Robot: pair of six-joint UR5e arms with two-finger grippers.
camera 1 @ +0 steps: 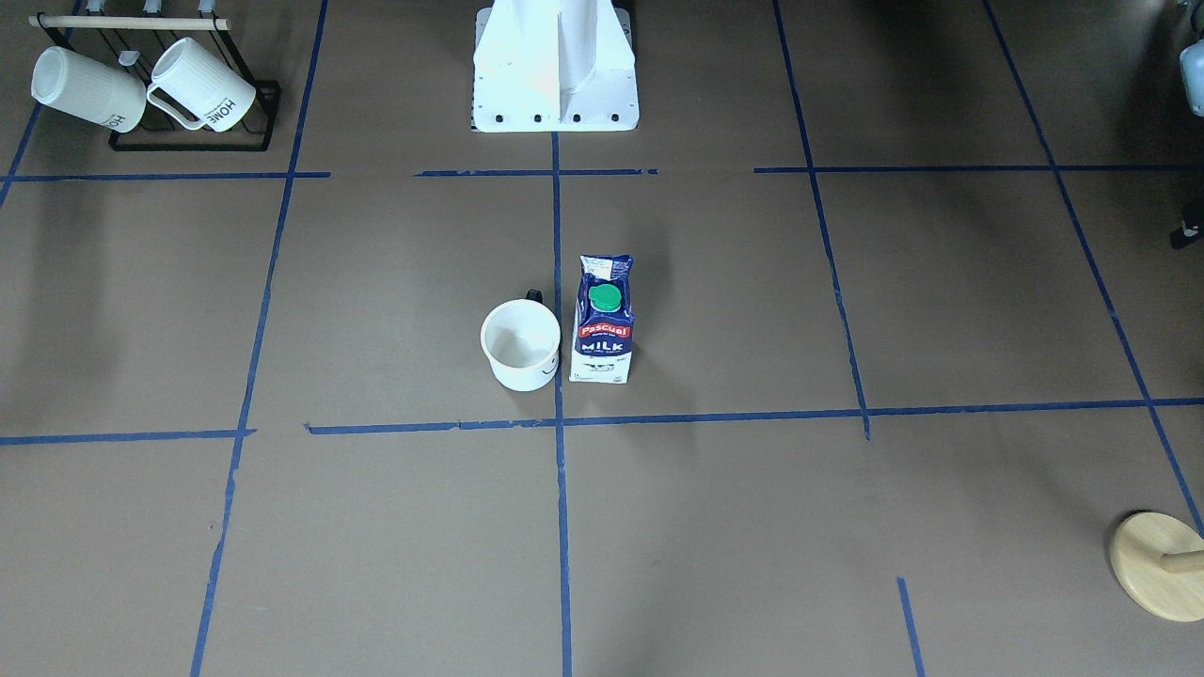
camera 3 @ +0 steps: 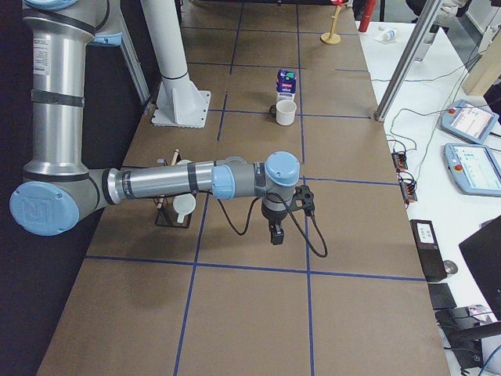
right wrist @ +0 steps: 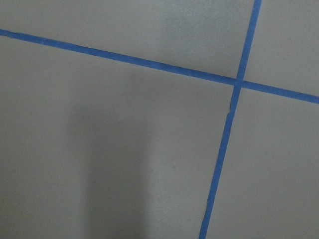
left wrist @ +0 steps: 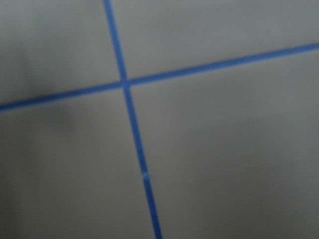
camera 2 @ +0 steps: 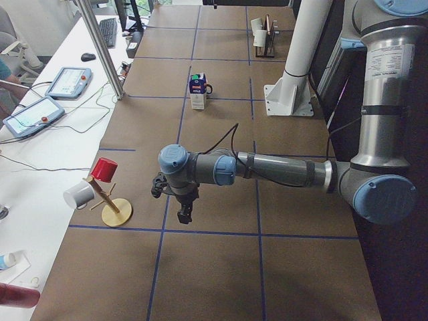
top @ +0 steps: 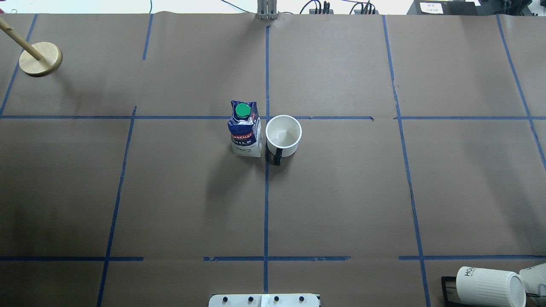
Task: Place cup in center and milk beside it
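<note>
Hanging free: left end effector [camera 2: 182,215], right end effector [camera 3: 275,235]; opening unclear.

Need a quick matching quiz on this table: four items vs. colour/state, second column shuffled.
1. cup
2. milk carton
3. ribbed HOME mug
4. wooden stand

a. navy, green-capped
b. tilted, not upright
c. upright, black handle
d. round pale base near a table corner

Pairs: 1-c, 2-a, 3-b, 4-d
</note>
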